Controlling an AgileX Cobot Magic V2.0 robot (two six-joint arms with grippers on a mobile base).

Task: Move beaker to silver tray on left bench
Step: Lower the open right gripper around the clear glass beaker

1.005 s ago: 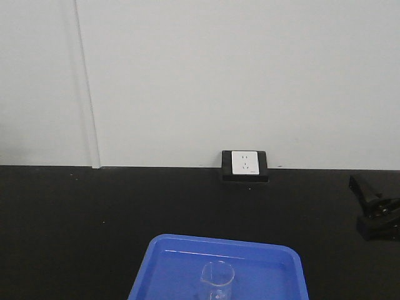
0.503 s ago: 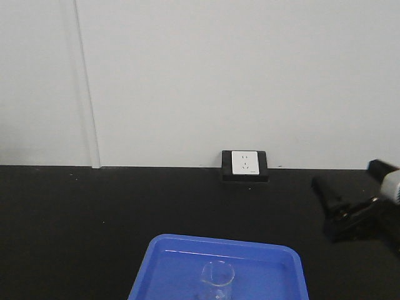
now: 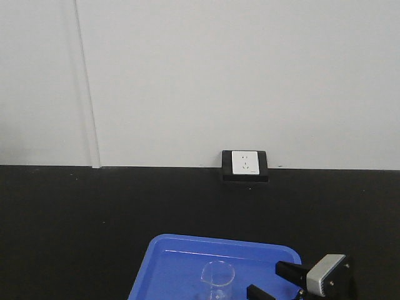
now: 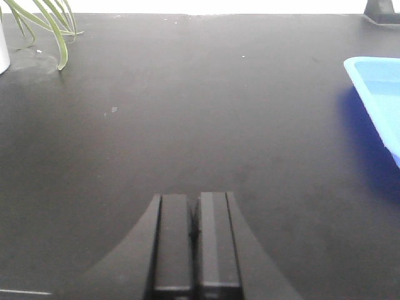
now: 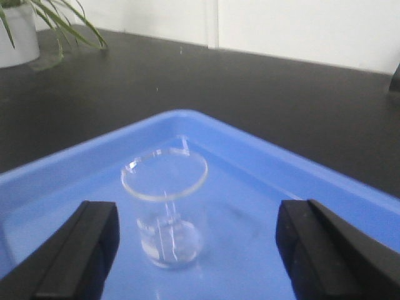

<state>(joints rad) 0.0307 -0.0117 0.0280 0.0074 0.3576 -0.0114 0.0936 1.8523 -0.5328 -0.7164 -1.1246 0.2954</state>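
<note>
The beaker (image 3: 217,281), small, clear and upright, stands in a blue plastic tray (image 3: 169,262) at the bottom of the front view. My right gripper (image 3: 265,280) is open just to the right of it, low over the tray. In the right wrist view the beaker (image 5: 165,206) stands ahead, between the black fingers (image 5: 81,250) but nearer the left one, touching neither. My left gripper (image 4: 194,206) is shut on nothing above the bare black bench top (image 4: 187,94). The silver tray is out of view.
A black-framed white wall socket (image 3: 245,164) sits where the bench meets the wall. A green plant (image 4: 44,25) in a white pot (image 5: 19,31) stands at the far left. The blue tray's corner (image 4: 375,81) lies right of the left gripper.
My right gripper has swung from the right edge of the bench down and leftward, and now sits open over the blue tray beside the beaker. The beaker has not moved.
</note>
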